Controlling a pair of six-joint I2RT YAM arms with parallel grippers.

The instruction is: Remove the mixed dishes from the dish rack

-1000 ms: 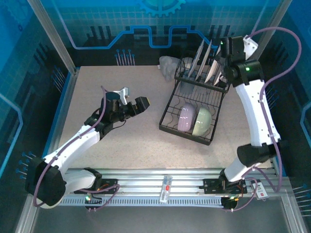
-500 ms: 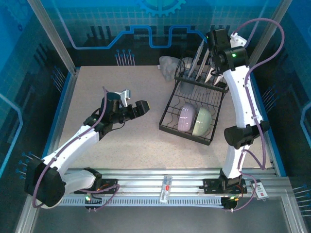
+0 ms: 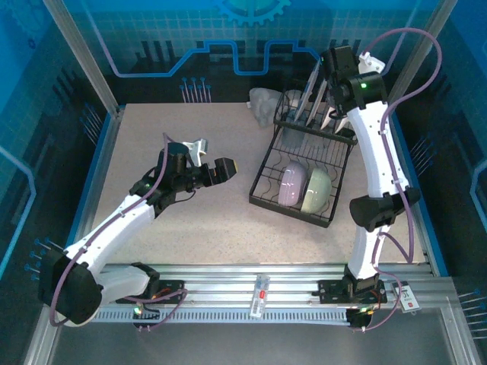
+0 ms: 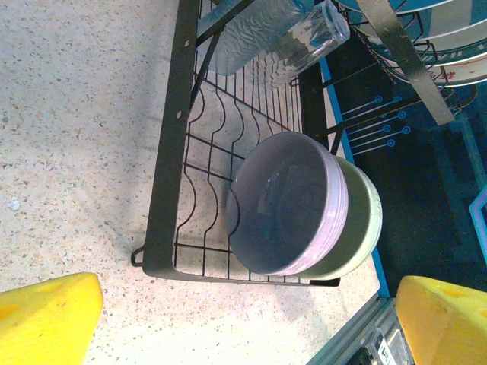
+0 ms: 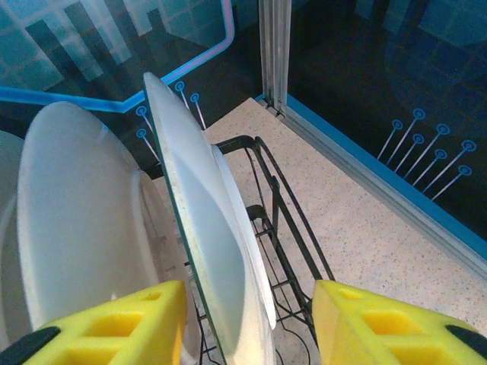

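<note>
The black wire dish rack (image 3: 268, 163) stands right of centre on the table. Upright white plates (image 3: 314, 91) fill its back slots. A lavender bowl (image 3: 291, 185) and a pale green bowl (image 3: 318, 190) stand on edge in the front basket. My right gripper (image 3: 332, 95) reaches down over the plates. In the right wrist view it (image 5: 247, 327) is open, straddling the rim of the outermost plate (image 5: 205, 228), with a gap at the right pad (image 5: 380, 327). My left gripper (image 3: 221, 169) is open and empty, facing the lavender bowl (image 4: 285, 201) from left of the rack (image 4: 163, 152).
Clear plastic cups (image 3: 266, 103) lie on the table behind the rack's left corner, also seen as clear cups (image 4: 281, 34). A second plate (image 5: 76, 220) stands close beside the straddled one. The enclosure's wall and post (image 5: 274, 53) rise just behind the rack.
My right arm has swung left over the plates, and its jaws have narrowed around the outermost plate. My left gripper has barely moved.
</note>
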